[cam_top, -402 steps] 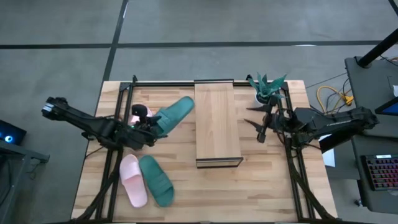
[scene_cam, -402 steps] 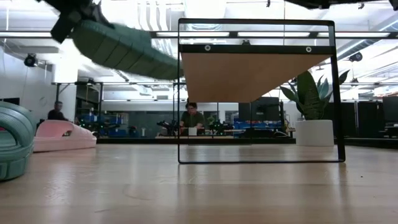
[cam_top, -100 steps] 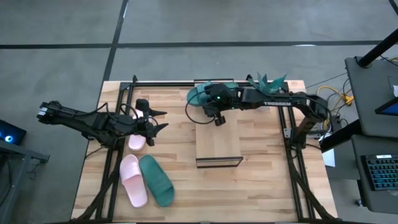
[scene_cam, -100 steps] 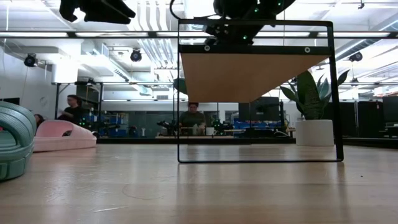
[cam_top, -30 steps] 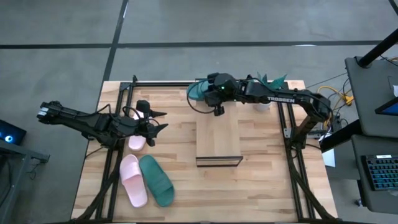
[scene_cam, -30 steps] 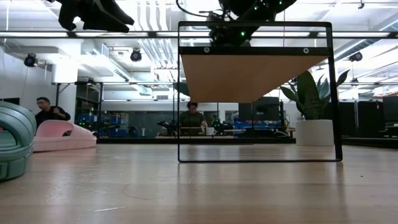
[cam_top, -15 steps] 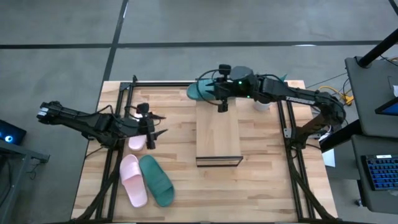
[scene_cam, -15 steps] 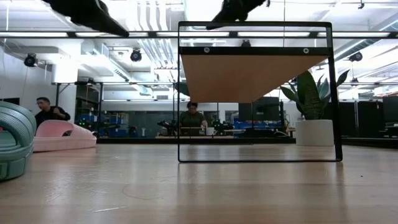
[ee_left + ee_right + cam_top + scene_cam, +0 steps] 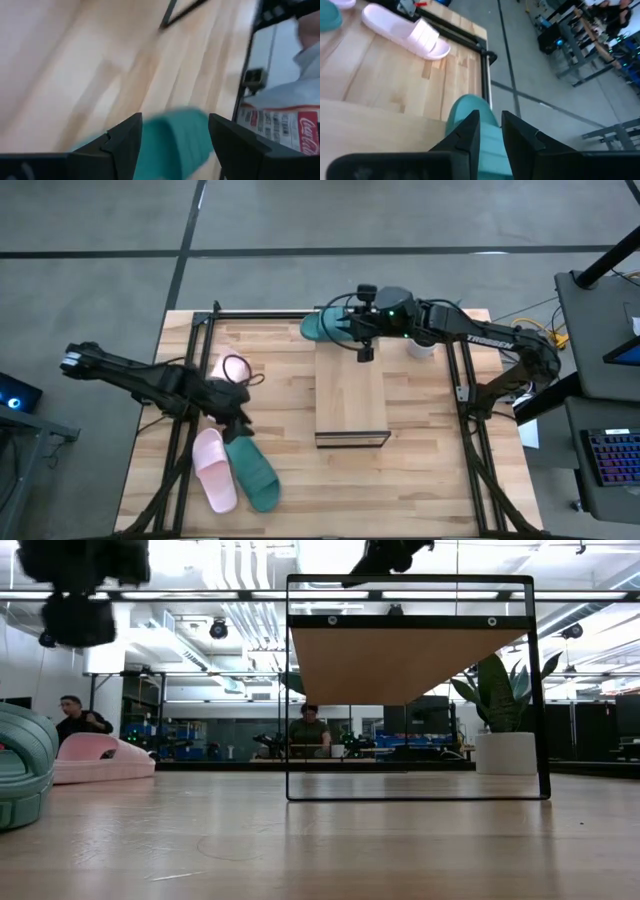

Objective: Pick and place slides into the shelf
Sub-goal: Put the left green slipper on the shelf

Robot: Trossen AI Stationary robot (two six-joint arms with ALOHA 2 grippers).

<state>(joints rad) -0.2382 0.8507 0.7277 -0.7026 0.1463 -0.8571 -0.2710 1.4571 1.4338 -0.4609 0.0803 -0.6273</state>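
Note:
One teal slide [image 9: 322,328] lies on the far end of the shelf [image 9: 350,395], sticking out past its far left corner; it also shows as the teal slide [image 9: 479,131] just beyond my right gripper [image 9: 490,134]. That right gripper [image 9: 362,350] hovers over the shelf top, narrowly open and empty. My left gripper [image 9: 238,408] hangs open above a second teal slide [image 9: 251,471], seen blurred as the teal slide [image 9: 175,142] between its spread fingers. A pink slide [image 9: 213,469] lies sole-down beside it. Another pink slide [image 9: 234,368] lies farther back.
A potted plant [image 9: 430,325] stands at the table's far right, behind the right arm. Black frame rails [image 9: 195,350] run along both table sides. In the low view the shelf [image 9: 415,650] stands on thin black legs with open room beneath. People sit in the room beyond.
My left gripper has rolled about and dropped toward the near edge, over the near teal and pink slides, uncovering the farther pink slide. My right gripper has moved in from the table's right toward the teal slide, which now lies on the shelf's far end.

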